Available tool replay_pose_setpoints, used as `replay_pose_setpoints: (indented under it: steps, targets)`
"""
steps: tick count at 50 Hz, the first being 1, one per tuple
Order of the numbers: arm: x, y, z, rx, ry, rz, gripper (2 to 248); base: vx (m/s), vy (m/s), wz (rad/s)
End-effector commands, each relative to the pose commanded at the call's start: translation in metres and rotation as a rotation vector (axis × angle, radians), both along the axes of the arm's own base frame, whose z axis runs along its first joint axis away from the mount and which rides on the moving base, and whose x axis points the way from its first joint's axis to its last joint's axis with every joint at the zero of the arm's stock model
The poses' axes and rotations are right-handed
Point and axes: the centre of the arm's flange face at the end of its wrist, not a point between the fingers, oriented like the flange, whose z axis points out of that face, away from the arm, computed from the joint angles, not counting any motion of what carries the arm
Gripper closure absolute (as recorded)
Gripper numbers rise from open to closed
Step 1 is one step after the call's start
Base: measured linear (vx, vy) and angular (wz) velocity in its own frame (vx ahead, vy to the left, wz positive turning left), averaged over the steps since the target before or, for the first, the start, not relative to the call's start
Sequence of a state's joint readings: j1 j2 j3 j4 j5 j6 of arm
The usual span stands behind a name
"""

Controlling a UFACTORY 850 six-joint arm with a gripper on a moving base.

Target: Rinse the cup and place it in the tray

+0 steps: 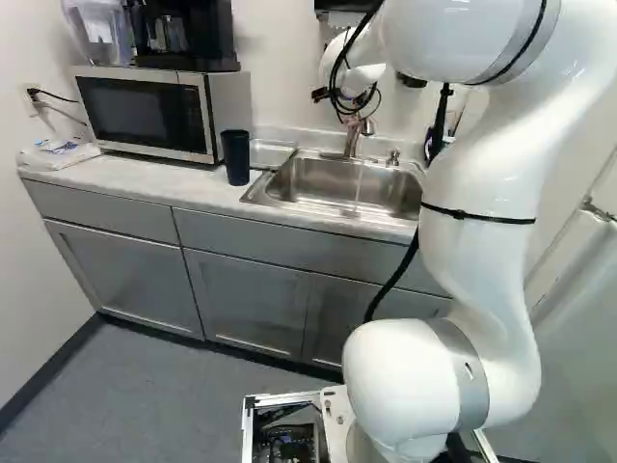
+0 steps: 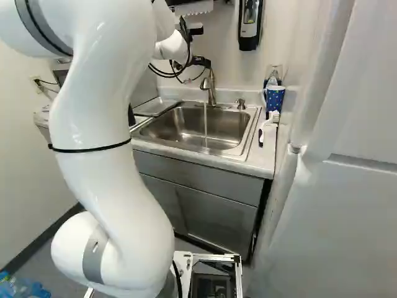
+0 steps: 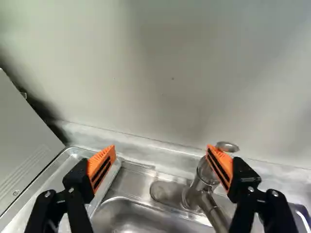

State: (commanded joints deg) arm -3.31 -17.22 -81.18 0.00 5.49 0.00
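Navy, the cup [image 1: 235, 157] stood on the bench [image 1: 125, 175] left of the sink [image 1: 328, 178], beside the tray [image 1: 271, 154], whole in the left base view, mostly behind the arm [image 2: 102, 93] in the right. Only the right base view plainly showed the patterned mug [image 2: 274, 99], right of the sink. Above the sink's back edge, the tool [image 2: 202, 61] gaped wide in the wrist view, gripping nothing.

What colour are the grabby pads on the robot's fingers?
The pads are bright orange with dark stripes, best seen in the wrist view.
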Motion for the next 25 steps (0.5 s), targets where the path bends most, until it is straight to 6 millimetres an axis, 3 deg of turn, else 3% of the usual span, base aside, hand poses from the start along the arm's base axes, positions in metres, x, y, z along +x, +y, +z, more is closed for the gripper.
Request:
replay_pose_setpoints:
  steps: [25]
  targets:
    - [-0.053,-0.012,-0.005,0.008,0.118,-0.025,3,0.0,0.0,0.0]
